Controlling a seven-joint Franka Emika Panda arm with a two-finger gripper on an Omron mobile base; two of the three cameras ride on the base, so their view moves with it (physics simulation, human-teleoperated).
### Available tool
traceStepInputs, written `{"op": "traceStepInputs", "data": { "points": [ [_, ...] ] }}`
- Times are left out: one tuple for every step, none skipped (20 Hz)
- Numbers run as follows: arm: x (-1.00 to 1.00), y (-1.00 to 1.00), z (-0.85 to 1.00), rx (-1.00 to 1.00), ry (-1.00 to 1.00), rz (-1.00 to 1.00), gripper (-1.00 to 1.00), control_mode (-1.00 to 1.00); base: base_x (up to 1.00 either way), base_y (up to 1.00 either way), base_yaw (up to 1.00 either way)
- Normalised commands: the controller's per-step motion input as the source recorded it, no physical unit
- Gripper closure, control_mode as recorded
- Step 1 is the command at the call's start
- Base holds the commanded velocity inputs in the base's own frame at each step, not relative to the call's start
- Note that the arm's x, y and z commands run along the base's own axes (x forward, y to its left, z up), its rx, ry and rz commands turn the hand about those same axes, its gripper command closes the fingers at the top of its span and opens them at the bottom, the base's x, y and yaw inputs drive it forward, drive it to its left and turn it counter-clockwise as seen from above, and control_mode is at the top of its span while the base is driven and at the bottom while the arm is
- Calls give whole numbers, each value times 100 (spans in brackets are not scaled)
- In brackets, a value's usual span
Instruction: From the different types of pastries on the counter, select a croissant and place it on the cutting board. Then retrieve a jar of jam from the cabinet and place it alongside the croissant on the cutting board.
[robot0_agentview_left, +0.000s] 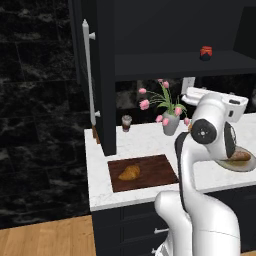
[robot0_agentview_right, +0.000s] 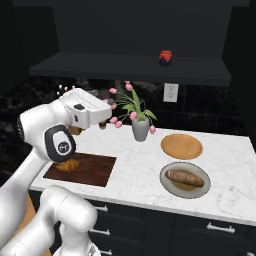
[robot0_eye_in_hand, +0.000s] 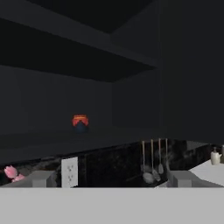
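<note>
Croissant (robot0_agentview_left: 130, 172) lies flat on the cutting board (robot0_agentview_left: 155, 167), toward its left half, nothing touching it. Board sits at the left end of the counter (robot0_agentview_left: 140, 145), just below the open cabinet (robot0_agentview_left: 107, 75), whose door with the pale bar handle (robot0_agentview_left: 88, 70) stands swung out. Jar of jam (robot0_agentview_left: 205, 52) rests upright on the dark cabinet shelf, toward the right, well above the counter; hand view puts it ahead and well apart from the gripper (robot0_eye_in_hand: 109, 179). Gripper fingertips (robot0_eye_in_hand: 41, 178) stand wide apart with nothing between them. On the counter to the right: a vase of pink tulips (robot0_agentview_right: 140, 125), a round wooden plate (robot0_agentview_right: 181, 146), and a long brown roll (robot0_agentview_right: 186, 178) on a grey plate (robot0_agentview_right: 169, 187). A brown cup (robot0_agentview_left: 126, 122) with a pale lid stands near the back wall.
</note>
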Motion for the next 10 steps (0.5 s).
{"op": "traceStepInputs", "data": {
  "points": [
    [23,-12,18,0,9,10,-100,-100,0,0,0],
    [0,0,0,0,0,0,-100,-100,0,0,0],
    [0,-8,-1,0,0,0,-100,-100,0,0,0],
    [0,-22,0,1,0,8,-100,-100,0,0,0],
    [21,-14,16,0,0,14,-100,-100,0,0,0],
    [34,-16,35,1,0,18,-100,-100,0,0,0],
    [45,-13,41,0,2,20,-100,-100,0,0,0],
    [49,-9,44,0,4,20,-100,-100,0,0,0],
    [49,-7,41,0,6,20,-100,-100,0,0,0],
    [41,-4,43,0,5,20,-100,-100,0,0,0]
  ]
}}
